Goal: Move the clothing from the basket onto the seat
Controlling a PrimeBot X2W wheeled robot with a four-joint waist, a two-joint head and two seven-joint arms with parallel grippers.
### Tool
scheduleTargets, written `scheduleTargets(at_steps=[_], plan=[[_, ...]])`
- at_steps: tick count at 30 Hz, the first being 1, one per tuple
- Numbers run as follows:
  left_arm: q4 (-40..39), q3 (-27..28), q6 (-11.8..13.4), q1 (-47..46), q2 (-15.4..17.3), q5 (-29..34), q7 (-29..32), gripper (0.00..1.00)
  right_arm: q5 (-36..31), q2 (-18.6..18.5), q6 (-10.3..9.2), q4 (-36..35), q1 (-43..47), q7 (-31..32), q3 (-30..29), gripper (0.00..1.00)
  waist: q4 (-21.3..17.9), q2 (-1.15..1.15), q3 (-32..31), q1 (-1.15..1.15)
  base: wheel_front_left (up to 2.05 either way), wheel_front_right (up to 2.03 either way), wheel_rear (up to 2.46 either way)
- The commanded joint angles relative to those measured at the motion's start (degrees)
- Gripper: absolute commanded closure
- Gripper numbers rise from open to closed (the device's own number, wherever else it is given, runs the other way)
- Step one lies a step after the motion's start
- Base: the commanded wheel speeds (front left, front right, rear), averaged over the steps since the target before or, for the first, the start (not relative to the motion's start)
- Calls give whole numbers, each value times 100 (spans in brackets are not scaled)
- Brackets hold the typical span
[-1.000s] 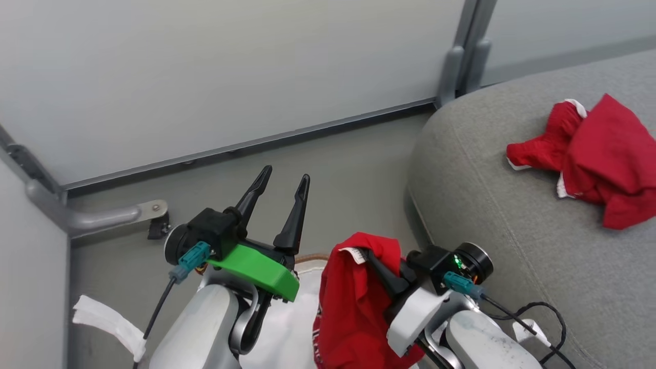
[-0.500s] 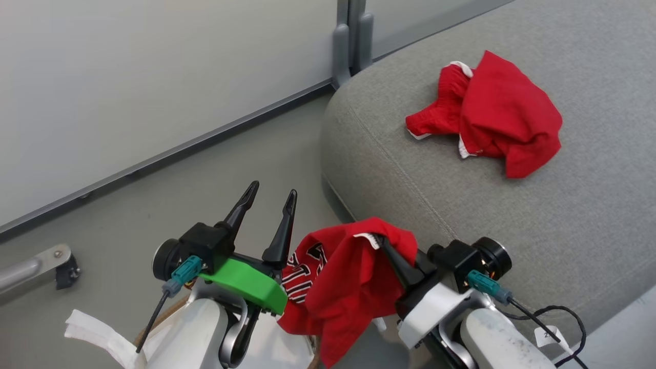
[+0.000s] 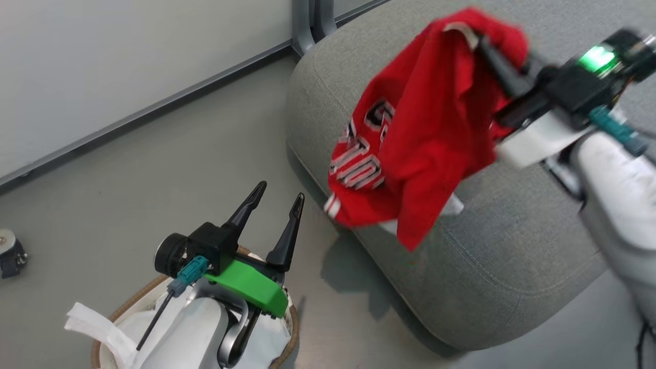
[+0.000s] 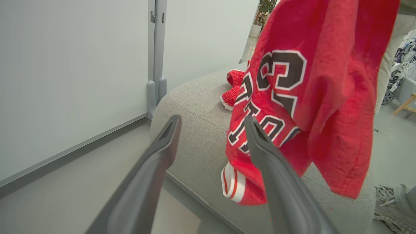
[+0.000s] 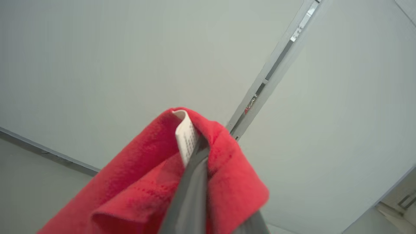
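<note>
My right gripper (image 3: 487,48) is shut on a bright red jersey (image 3: 425,133) with dark, white-edged lettering. The jersey hangs in the air over the left part of the grey seat (image 3: 487,277). In the right wrist view the shut fingers (image 5: 195,169) pinch the red cloth (image 5: 146,188) beside its white label (image 5: 184,136). A second red garment (image 4: 232,86) lies on the seat (image 4: 195,107) behind the hanging jersey (image 4: 308,97). My left gripper (image 3: 281,192) stands open and holds nothing, above the basket (image 3: 293,320) with its brown rim and white liner; its own view shows the gripper (image 4: 212,121) facing the seat's corner.
Grey floor lies between the basket and the seat. Pale wall panels with a metal post (image 3: 307,20) stand behind. A castor (image 3: 10,251) sits at the far left. A strip of white tape (image 3: 97,328) hangs from my left arm's cable. A person's grey shoe (image 4: 391,206) is beyond the seat.
The head camera has swung right. My right arm has lifted the jersey from above the basket, up and over the seat. The left gripper has stayed open but shifted a little.
</note>
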Motion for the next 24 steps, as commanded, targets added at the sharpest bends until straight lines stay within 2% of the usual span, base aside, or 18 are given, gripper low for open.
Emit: scheduleTargets(at_steps=[1, 6, 12, 15, 19, 24], plan=[[-33, -24, -18, -110, 79, 22, -2, 0, -85, -194, -8, 4, -338, -11, -83, 100, 92, -1, 211, 0, 0, 0, 0], [-121, -162, -18, -262, 213, -16, -2, 0, -264, -971, -8, 500, -1532, -7, -336, 100, 295, -1, 522, 0, 0, 0, 0], [-241, -325, -18, -459, 335, -54, -2, 0, -551, -1359, -8, 1359, -2285, -6, -816, 100, 565, -1, 944, 0, 0, 0, 0], [-286, -413, -18, -566, 397, -55, -2, 0, -648, -1329, -8, 1839, -2234, -5, -1088, 100, 700, -1, 1142, 0, 0, 0, 0], [-317, -528, -18, -692, 442, -95, -2, 0, -756, -1090, -8, 2426, -1773, -6, -1437, 100, 870, -1, 1342, 0, 0, 0, 0], [-313, -639, -18, -874, 455, -140, -2, 0, -865, -681, -8, 2956, -861, -6, -2151, 100, 1074, -1, 1459, 0, 0, 0, 0]])
